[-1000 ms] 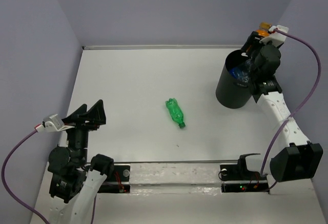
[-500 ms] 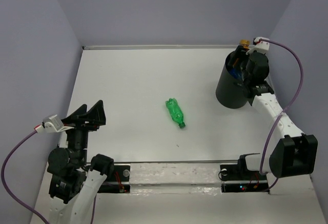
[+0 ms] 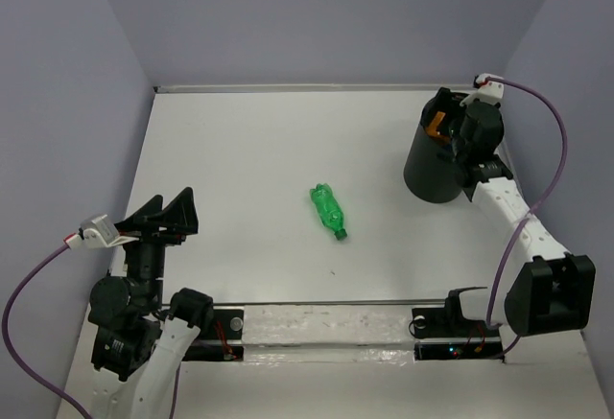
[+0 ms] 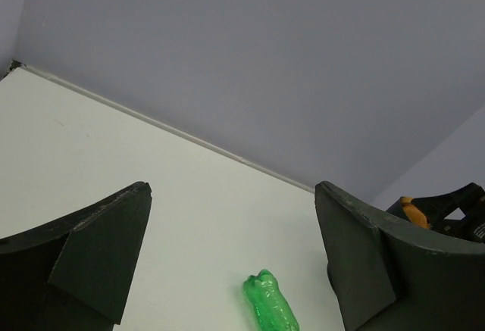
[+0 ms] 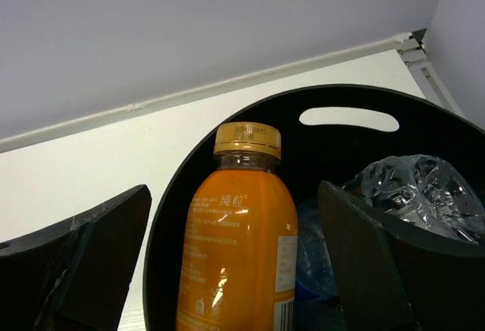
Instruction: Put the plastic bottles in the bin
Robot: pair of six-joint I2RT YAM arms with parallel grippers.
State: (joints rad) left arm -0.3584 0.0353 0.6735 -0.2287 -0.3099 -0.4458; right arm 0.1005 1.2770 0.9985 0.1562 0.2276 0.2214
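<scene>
**Top external view.** The right gripper point(image 3: 447, 137) is seen at the mouth of the bin point(image 3: 429, 174), which stands at about 2 o'clock on the table point(image 3: 249, 151). A second ago an orange tip showed beyond the far rim, above the gripper. It is now seen as the orange bottle point(image 3: 436, 126), inside the bin's opening. The arm has been swung in and lowered over the bin. The green bottle point(image 3: 328, 212) has not been moved. It lies on its side near the table's middle, its cap toward 5 o'clock, well apart from both arms. The left gripper point(image 3: 163, 216) is parked at about 8 o'clock.

**Left wrist view.** The left gripper's fingers point(image 4: 98, 248) are spread wide and nothing is held. The green bottle is seen ahead of them, at 6 o'clock in the picture.

**Right wrist view.** The orange bottle is framed by the bin's rim, its gold cap toward 12 o'clock. The right fingers point(image 5: 87, 259) are opened wide on either side, with a gap visible at each flank, so no grip is shown. A crushed clear bottle point(image 5: 413, 187) lies at 3 o'clock in the bin.

The orange bottle is judged delivered. The green one is the only bottle seen outside, and is likely to be fetched next.
</scene>
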